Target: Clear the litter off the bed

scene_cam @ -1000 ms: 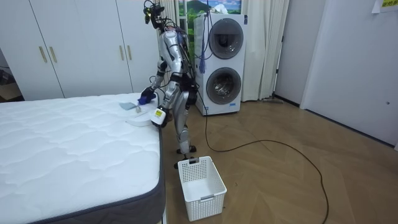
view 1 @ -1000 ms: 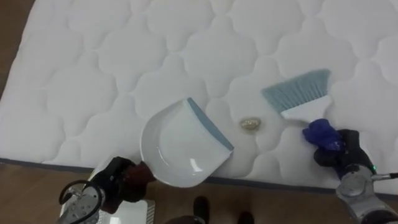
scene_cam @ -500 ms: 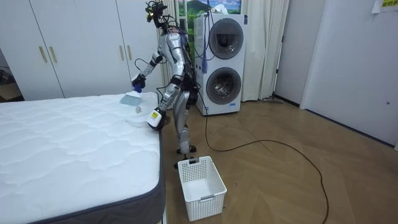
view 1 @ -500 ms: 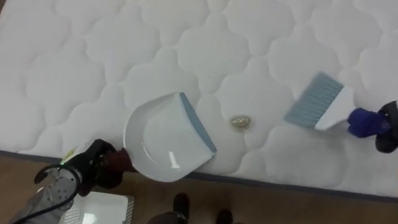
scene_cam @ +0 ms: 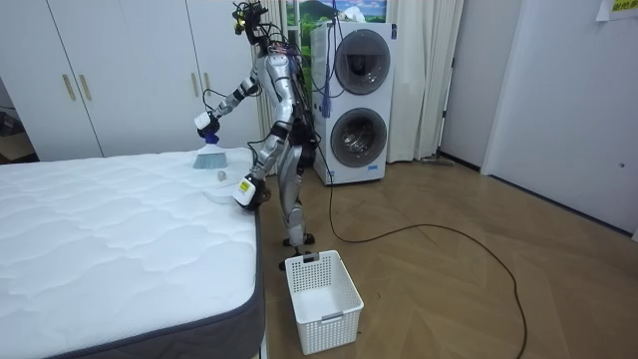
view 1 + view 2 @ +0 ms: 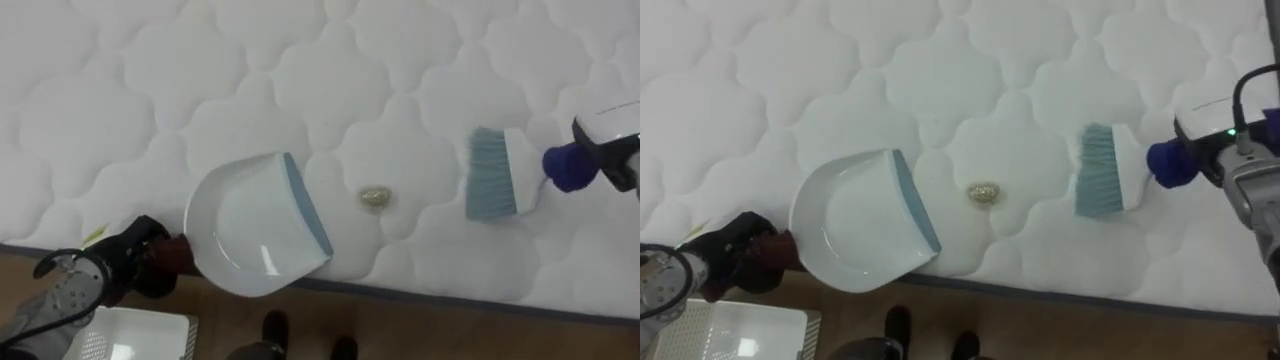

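A white dustpan (image 6: 250, 238) with a grey-blue lip lies at the mattress's (image 6: 130, 110) near edge. My left hand (image 6: 143, 262) is shut on its handle, just off the bed. A small crumpled yellowish scrap (image 6: 375, 197) sits on the mattress to the right of the lip. Further right is a brush (image 6: 493, 187) with blue bristles turned toward the scrap. My right hand (image 6: 1232, 150) is shut on the brush's handle (image 6: 566, 166) at the picture's right edge. In the room view, the right hand (image 5: 206, 124) holds the brush (image 5: 209, 158) over the bed's corner.
A white plastic basket (image 6: 120, 338) stands on the wooden floor beside the bed, below my left hand; it also shows in the room view as a basket (image 5: 321, 287) in front of me. Stacked washing machines (image 5: 357, 105) stand behind me. White wardrobes (image 5: 120, 75) line the wall.
My right arm has swung up and outward, carrying the brush to the right, away from the scrap, and turning it. The dustpan stays at the edge; the view has shifted a little.
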